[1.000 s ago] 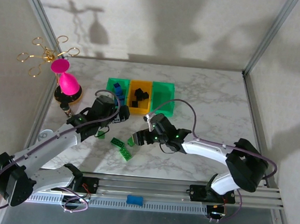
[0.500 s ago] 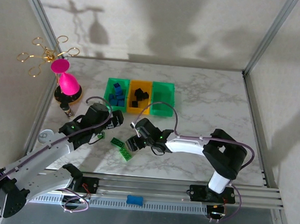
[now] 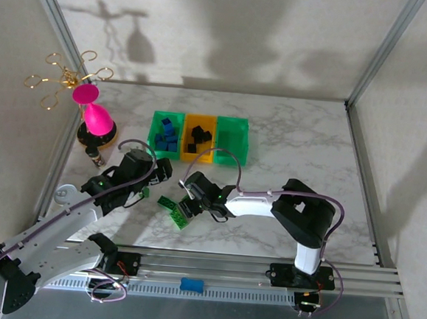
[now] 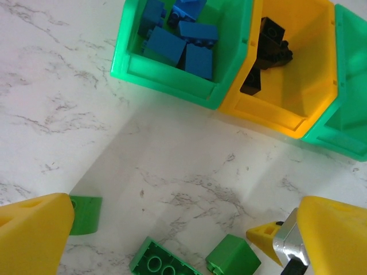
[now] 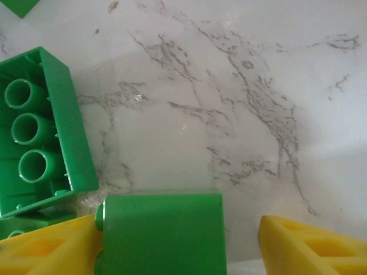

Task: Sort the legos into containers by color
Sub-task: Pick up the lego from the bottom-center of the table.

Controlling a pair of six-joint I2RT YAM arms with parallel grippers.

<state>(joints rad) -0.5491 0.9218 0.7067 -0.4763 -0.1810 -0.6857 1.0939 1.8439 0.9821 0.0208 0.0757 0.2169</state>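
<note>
The containers [image 3: 200, 138] stand in a row at the back. The left green bin [image 4: 172, 86] holds blue legos [image 4: 175, 40], the orange bin [image 4: 287, 109] holds black legos [image 4: 269, 48], and the right green bin [image 3: 232, 139] is beside them. Loose green legos [image 3: 174, 212] lie on the marble in front. My right gripper [image 3: 189, 202] is low over them and open around a green brick [image 5: 163, 232]: the left finger [image 5: 51, 246] touches it, the right finger [image 5: 312, 246] stands apart. My left gripper [image 4: 183, 240] hangs open above the green bricks [image 4: 233, 256], holding nothing.
A pink goblet [image 3: 95, 117] and a gold wire stand [image 3: 64, 77] sit at the back left. An upturned green brick [image 5: 40, 132] lies just left of the right gripper. Metal frame posts and white walls enclose the table [image 3: 297, 136].
My right gripper has moved left and down onto the green bricks, and its jaws have narrowed around one. My left gripper has drawn back from the bins and opened wider.
</note>
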